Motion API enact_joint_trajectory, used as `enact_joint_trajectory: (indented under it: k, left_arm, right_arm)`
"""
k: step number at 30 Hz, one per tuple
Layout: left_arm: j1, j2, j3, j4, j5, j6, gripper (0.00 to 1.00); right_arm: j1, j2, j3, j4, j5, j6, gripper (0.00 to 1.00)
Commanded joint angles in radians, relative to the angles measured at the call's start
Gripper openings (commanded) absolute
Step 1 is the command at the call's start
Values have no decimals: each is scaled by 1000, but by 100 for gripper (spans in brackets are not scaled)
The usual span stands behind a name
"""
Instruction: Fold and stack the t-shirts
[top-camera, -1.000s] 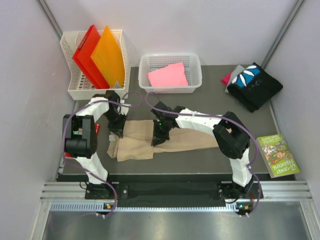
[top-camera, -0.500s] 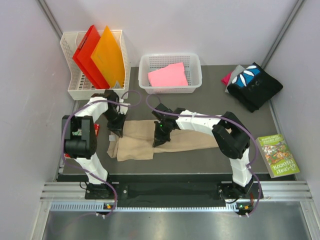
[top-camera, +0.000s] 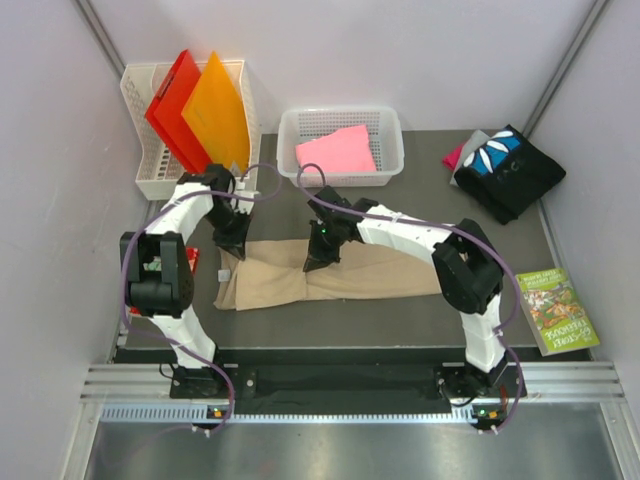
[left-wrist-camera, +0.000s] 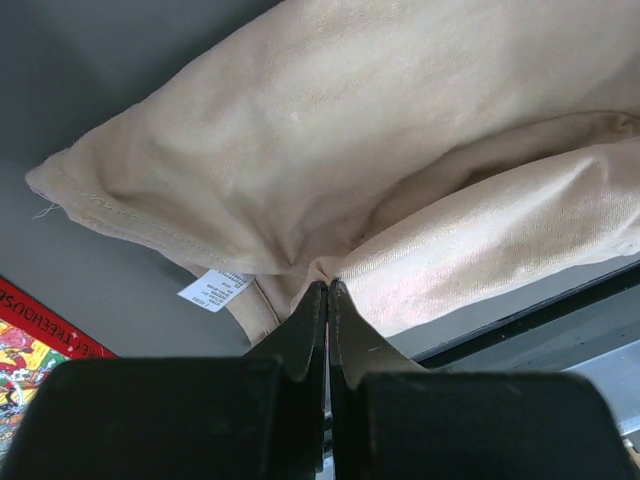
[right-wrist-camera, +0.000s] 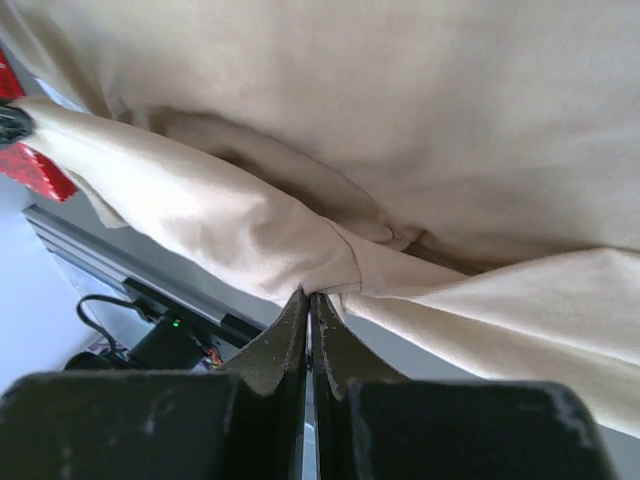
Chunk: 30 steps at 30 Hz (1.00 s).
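A tan t-shirt (top-camera: 345, 275) lies crumpled lengthwise on the dark table (top-camera: 400, 215). My left gripper (top-camera: 236, 246) is shut on a pinch of the shirt's cloth at its left end, near the white label (left-wrist-camera: 215, 288); the left wrist view shows the jaws (left-wrist-camera: 327, 290) closed on a fold. My right gripper (top-camera: 314, 263) is shut on a seam fold near the shirt's middle, with the right wrist view showing its tips (right-wrist-camera: 308, 296) pressed together on tan cloth (right-wrist-camera: 420, 120). A folded pink t-shirt (top-camera: 336, 152) lies in the basket. A black printed t-shirt (top-camera: 510, 170) sits on grey and magenta ones (top-camera: 455, 157) at the far right.
A white mesh rack (top-camera: 150, 180) at the far left holds red (top-camera: 175, 105) and orange (top-camera: 215, 110) folders. The white basket (top-camera: 340, 179) stands at the far centre. One book (top-camera: 557, 310) lies at the right edge, and a red book (left-wrist-camera: 25, 345) lies by the left arm.
The right gripper has closed on the tan cloth. Both grippers have moved toward the far side, drawing the shirt's pinched folds with them.
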Motion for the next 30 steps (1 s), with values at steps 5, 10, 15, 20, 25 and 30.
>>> enact_joint_trajectory:
  k: [5,10,15,20,25,30]
  left_arm:
    - [7,26,17,-22,9,11,0]
    - [8,46,19,-16,-2,14,3]
    - [11,55,16,-7,-14,10,4]
    - [14,51,13,-7,-22,7,6]
    - [19,34,-19,3,-24,4,6]
    - [36,28,-47,21,-53,5,7]
  right_arm:
    - [-34,10,91,12,-30,-32,0]
    - [-57,50,96,52,-51,-38,0]
    - [-78,97,132,60,-63,-70,0]
    - [-94,108,130,52,-24,-99,0]
    - [-109,97,102,41,19,-124,0]
    - [-118,100,97,37,21,-130,0]
